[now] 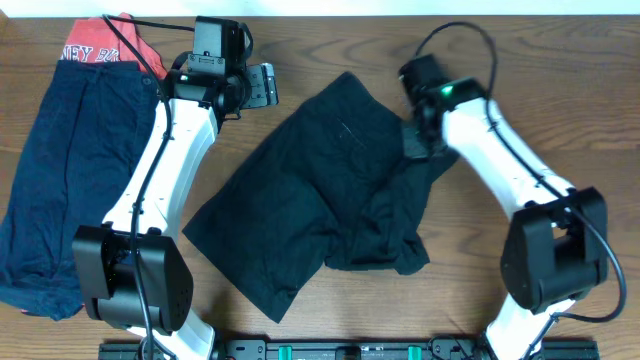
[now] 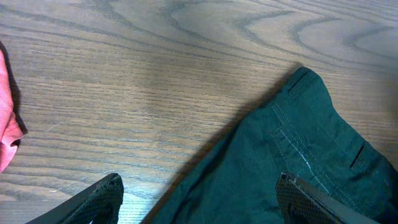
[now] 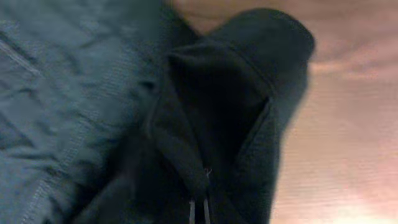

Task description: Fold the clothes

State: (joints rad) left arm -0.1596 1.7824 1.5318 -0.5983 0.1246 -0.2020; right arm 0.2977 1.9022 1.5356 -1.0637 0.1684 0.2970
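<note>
I'm looking at the black garment (image 1: pixel 300 210) lying crumpled mid-tabletop (image 1: pixel 560 80). It is soft, light, limp cloth, so I'm favouring its stitched waistband corner (image 2: pixel 298 81). My left end effector (image 1: pixel 262 87) is hovering released beside it. The right end effector (image 1: pixel 418 140) is sitting in fabric, and it is clenched.

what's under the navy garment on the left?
A red garment with white lettering pokes out at the top edge of the navy garment, apparently beneath it. How far it runs underneath is covered, and nothing else shows at the edges.
</note>
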